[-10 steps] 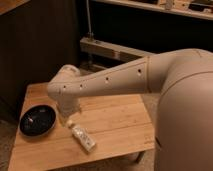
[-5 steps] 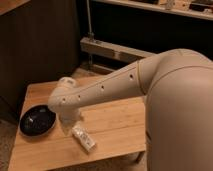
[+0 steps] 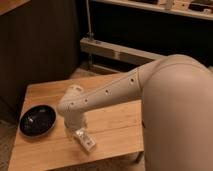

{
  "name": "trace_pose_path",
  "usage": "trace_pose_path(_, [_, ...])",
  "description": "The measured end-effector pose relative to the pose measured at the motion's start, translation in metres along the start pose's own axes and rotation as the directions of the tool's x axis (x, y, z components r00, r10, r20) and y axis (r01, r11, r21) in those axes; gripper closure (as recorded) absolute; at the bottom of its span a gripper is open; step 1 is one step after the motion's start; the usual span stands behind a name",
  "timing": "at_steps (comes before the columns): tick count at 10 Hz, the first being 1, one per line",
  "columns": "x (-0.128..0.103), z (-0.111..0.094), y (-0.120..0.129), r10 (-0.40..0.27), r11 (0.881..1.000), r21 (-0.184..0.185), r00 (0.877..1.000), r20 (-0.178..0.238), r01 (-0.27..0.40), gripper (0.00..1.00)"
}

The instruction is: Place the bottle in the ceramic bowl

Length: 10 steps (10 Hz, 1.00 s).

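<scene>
On the wooden table, single camera view, looking down past my robot's big pale shoulder.

Count: one table, one bowl, one bottle, one arm, one gripper.

Arm: reaches from the right across the tabletop and bends down at the wrist near the table's middle front.

Gripper: points downward at the upper end of the bottle, mostly hidden beneath the wrist. Fingers stand apart, spread wide, not clamped on anything. Whether they touch the bottle I cannot tell.

Bottle: lies flat on the table near the front edge, slanted, its lower end sticking out toward the lower right from under the gripper. Whitish body, pale label. Print on the label is there but I cannot read any of it; no brand made out.

Ceramic bowl: black, glossy, upright on the table's left part, a few light specks inside. Sits apart from the bottle, to its left.

Behind the table: one metal rail and dark panelling.
</scene>
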Motion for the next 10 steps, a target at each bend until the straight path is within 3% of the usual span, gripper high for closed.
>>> trace_pose_path(4, [0.007,0.015,0.004,-0.004,1.0,0.001,1.0,0.005,0.004,0.35])
trace_pose_path(10, [0.008,0.027,-0.005,0.021,0.998,0.054,1.0,0.005,-0.021,0.35])
